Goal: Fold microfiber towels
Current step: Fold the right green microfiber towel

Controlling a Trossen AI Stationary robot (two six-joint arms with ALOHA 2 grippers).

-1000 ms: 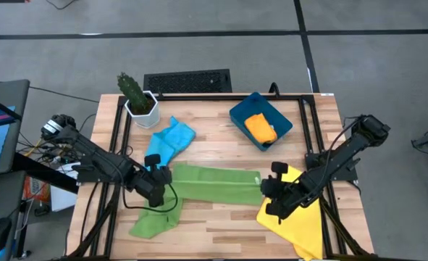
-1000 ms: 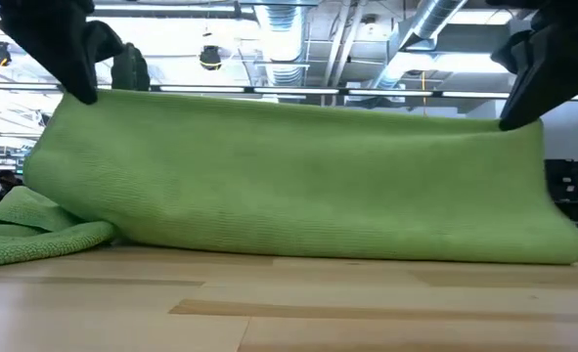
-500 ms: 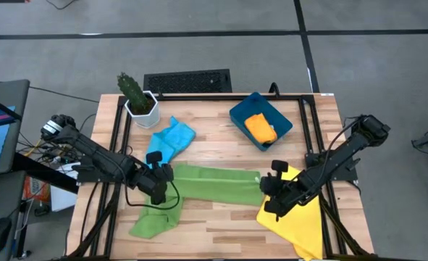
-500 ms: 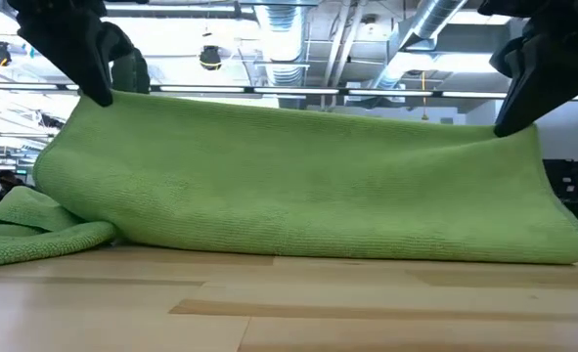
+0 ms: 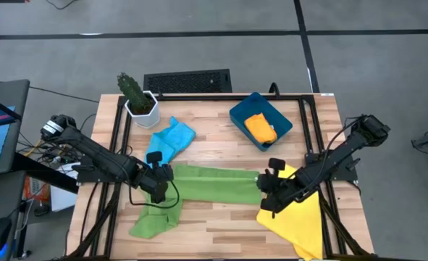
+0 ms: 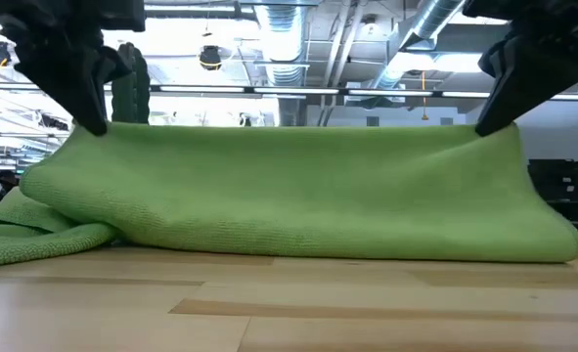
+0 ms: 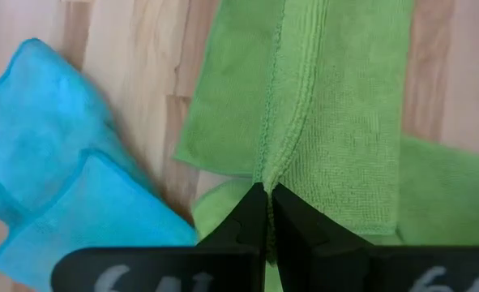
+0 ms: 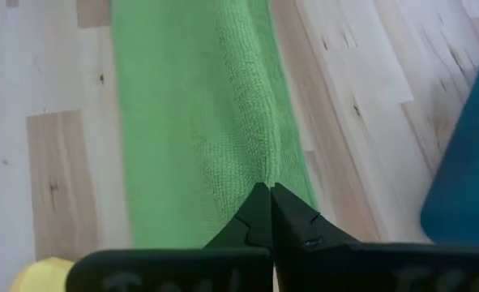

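Mid-table | left gripper [image 5: 160, 179], right gripper [image 5: 266, 190] pinch green towel [image 5: 214, 185] ends | arms low

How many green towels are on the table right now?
2. One green towel stretches across the table's middle, pinched at its ends by the left gripper and right gripper. The other lies crumpled at the front left. None looks hidden.

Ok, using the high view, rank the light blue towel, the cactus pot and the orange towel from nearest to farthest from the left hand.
From the left hand, shut on the stretched green towel:
1. Light blue towel, just beyond it toward the table's back.
2. Cactus pot, at the back left corner.
3. Orange towel, in the teal bin, back right.
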